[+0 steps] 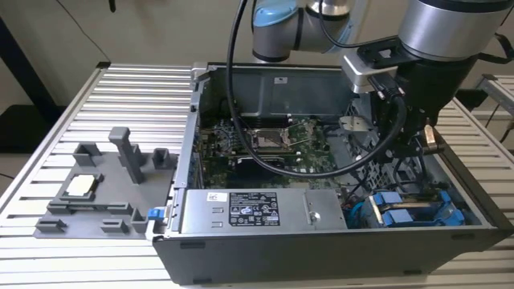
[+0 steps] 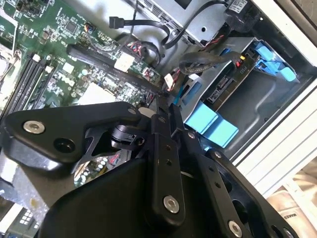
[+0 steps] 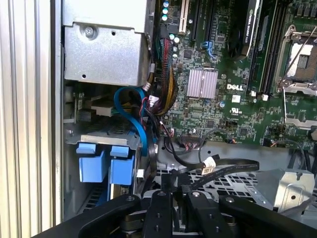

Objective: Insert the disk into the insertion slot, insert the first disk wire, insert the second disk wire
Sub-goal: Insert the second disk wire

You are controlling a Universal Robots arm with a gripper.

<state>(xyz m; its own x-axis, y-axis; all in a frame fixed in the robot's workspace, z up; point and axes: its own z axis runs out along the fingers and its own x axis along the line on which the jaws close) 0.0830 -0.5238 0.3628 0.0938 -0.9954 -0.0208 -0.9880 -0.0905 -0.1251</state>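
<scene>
The disk sits in its bright blue carrier (image 1: pixel 410 211) in the insertion slot (image 1: pixel 365 208), a bay of the grey drive cage at the case's front corner on the exterior view's right. Both wrist views show its blue tabs (image 3: pixel 106 163) (image 2: pixel 208 124). My gripper (image 1: pixel 418 150) hangs inside the case just behind that cage. In both wrist views its black fingers (image 3: pixel 161 198) stand together, with the gripper (image 3: pixel 177 187) (image 2: pixel 161 99) shut on the end of a black disk wire (image 3: pixel 228 168). A blue cable (image 3: pixel 130 99) and a black bundle (image 2: pixel 198 62) run to the disk's rear.
The open computer case (image 1: pixel 321 253) lies on a slatted aluminium table (image 1: pixel 120 96). A green motherboard (image 1: pixel 265 150) fills its middle, and a silver labelled box (image 1: pixel 257 211) lies along its front. A grey fixture plate (image 1: pixel 96 192) stands at the exterior view's left. Loose wires (image 3: pixel 163 94) crowd the cage.
</scene>
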